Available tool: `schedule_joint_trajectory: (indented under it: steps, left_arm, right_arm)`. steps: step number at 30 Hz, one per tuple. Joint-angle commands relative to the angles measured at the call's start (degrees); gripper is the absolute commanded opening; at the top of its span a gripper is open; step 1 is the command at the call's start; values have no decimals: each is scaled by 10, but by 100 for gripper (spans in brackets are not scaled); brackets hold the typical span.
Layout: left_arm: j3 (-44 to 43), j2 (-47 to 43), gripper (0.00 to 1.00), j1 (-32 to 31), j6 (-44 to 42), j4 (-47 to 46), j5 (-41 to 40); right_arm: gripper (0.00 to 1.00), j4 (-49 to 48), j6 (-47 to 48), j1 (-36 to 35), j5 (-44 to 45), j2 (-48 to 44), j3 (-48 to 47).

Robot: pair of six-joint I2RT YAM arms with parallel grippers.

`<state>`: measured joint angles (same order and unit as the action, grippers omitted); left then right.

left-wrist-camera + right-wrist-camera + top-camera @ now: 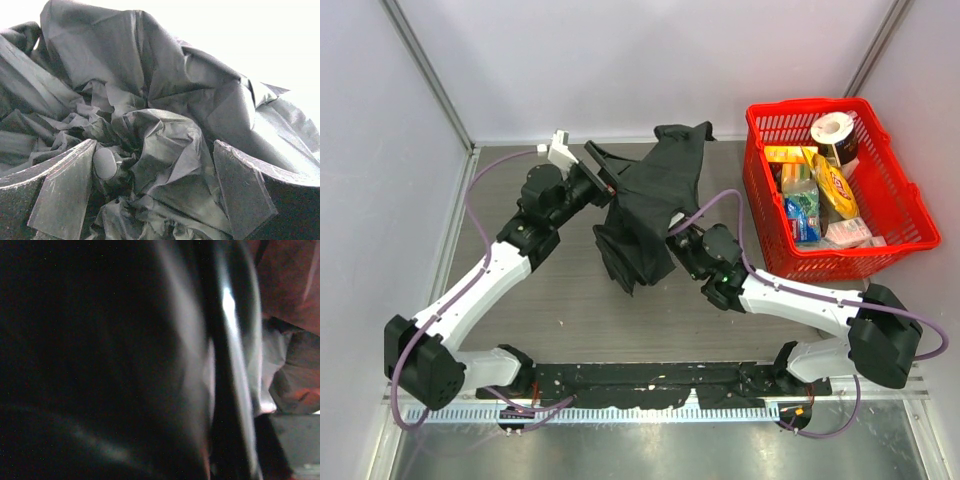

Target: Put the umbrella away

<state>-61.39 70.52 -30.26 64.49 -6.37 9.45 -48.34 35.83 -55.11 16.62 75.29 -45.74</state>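
Umbrella (pixel 645 205): black, its cloth loose and crumpled, hanging in the air above the middle of the bench (pixel 570 310), between the two arms and well apart from the basket.
Umbrella up close: the left wrist view is filled with creased black cloth (pixel 165 145); a small round dark piece shows among the folds beside the left-hand finger.
Left fingers (pixel 60 195): spread wide, one on each side of the bunched cloth, not pressing on it; in the top view they reach the cloth at its upper left edge.
Right fingers (pixel 678 242): at the lower right edge of the cloth, their tips hidden under it; whether they grip it cannot be told.
Right wrist view: almost all dark and blurred, with something black right against the lens and one bright streak.
Basket (pixel 798 104): red plastic, at the right rear of the bench, holding a roll of white paper (pixel 833 129), a yellow packet (pixel 835 187) and several small boxes.
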Motion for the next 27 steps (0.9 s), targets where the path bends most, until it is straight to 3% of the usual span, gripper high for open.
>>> schedule_joint_trajectory:
  steps: [1, 3, 11, 14, 15, 16, 18, 19, 21, 27]
  left_arm:
    - [13, 35, 99, -6, 53, -164, 71]
    - [22, 48, 91, -9, 81, -209, 87]
    - [29, 43, 21, -10, 76, -226, 75]
    - [27, 33, 3, -2, 51, -215, 72]
    - [28, 27, 0, 5, 44, -212, 70]
    - [29, 23, 0, 12, 38, -209, 69]
    - [28, 13, 0, 34, 10, -197, 75]
    - [23, 9, 0, 50, -1, -187, 81]
    - [15, 4, 0, 77, -26, -175, 93]
    - [-19, 6, 0, 136, -51, -152, 144]
  right_arm:
    - [1, -66, -20, -5, -11, -10, -36]
    - [1, -70, -24, -6, -8, -5, -35]
    - [1, -73, -52, -7, 6, 19, -51]
    - [4, -34, -66, -8, 38, 14, -51]
    - [8, -20, -71, -8, 46, 6, -49]
    - [28, 18, -87, -8, 62, -6, -47]
    - [48, 103, -124, -8, 92, -32, -45]
    - [50, 131, -145, -9, 96, -45, -38]
    - [73, 163, -189, -9, 97, -90, 5]
    - [79, 353, -320, -6, 82, -208, 72]
